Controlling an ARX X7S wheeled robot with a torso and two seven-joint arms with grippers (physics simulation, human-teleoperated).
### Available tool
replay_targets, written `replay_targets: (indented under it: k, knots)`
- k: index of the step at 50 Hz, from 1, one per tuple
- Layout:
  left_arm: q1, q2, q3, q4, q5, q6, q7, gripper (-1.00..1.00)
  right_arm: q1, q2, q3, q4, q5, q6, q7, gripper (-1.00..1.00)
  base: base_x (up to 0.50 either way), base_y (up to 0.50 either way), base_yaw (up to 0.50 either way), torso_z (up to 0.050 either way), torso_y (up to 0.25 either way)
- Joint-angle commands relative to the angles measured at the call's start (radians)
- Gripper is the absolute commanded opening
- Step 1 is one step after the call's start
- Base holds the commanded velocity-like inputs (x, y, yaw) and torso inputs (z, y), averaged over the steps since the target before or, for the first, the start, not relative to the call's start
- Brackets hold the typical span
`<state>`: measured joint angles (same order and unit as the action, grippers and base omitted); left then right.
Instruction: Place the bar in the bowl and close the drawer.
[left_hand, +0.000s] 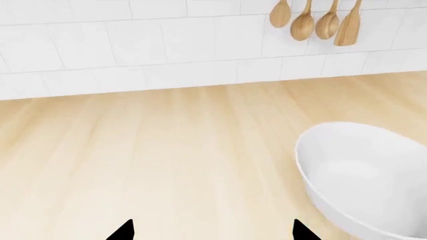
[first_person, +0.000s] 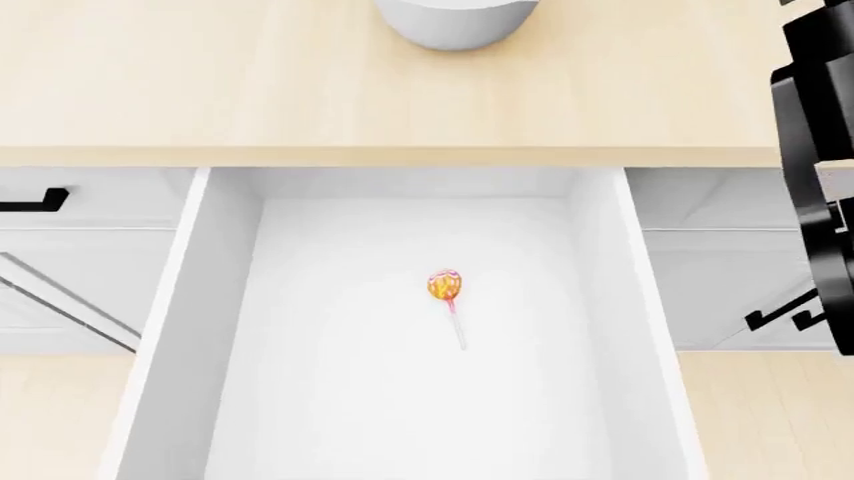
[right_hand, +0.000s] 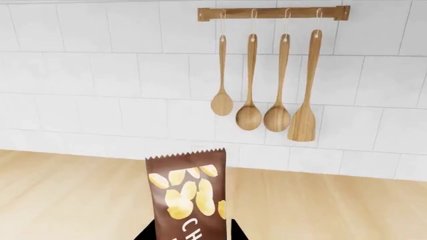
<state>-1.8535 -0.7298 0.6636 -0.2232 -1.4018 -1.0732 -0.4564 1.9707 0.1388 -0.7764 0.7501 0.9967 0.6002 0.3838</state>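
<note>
Brown wrapped bar stands upright in the right gripper, clamped at its lower end, long axis vertical, serrated end up, above the wooden counter. Left gripper is spread, empty, beside the white bowl. Drawer is open, holding a lollipop.

The bar, held upright between the right gripper's fingers, shows pale letters "CH", cut off below.
</note>
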Motion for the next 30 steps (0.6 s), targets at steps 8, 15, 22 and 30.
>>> replay_targets:
  k: [8,15,22,30]
  knots:
    - [-0.031,0.007,0.002,-0.008,-0.002,-0.017,-0.001,1.0,0.084,-0.076,-0.001,0.159,-0.055,-0.073,-0.083,-1.0,0.0,0.0,0.0,0.0,0.0]
    - [-0.033,0.013,0.002,-0.007,-0.004,-0.015,-0.002,1.0,0.125,-0.13,-0.012,0.285,-0.07,-0.129,-0.137,-1.0,0.0,0.0,0.0,0.0,0.0]
    - [-0.035,0.009,-0.006,0.002,-0.018,-0.019,-0.008,1.0,0.158,-0.138,-0.232,0.344,0.151,-0.221,-0.128,-1.0,0.0,0.0,0.0,0.0,0.0]
    - [-0.033,0.001,-0.011,0.016,-0.028,-0.023,-0.013,1.0,0.189,-0.138,-0.513,0.359,0.406,-0.315,-0.105,-1.0,0.0,0.0,0.0,0.0,0.0]
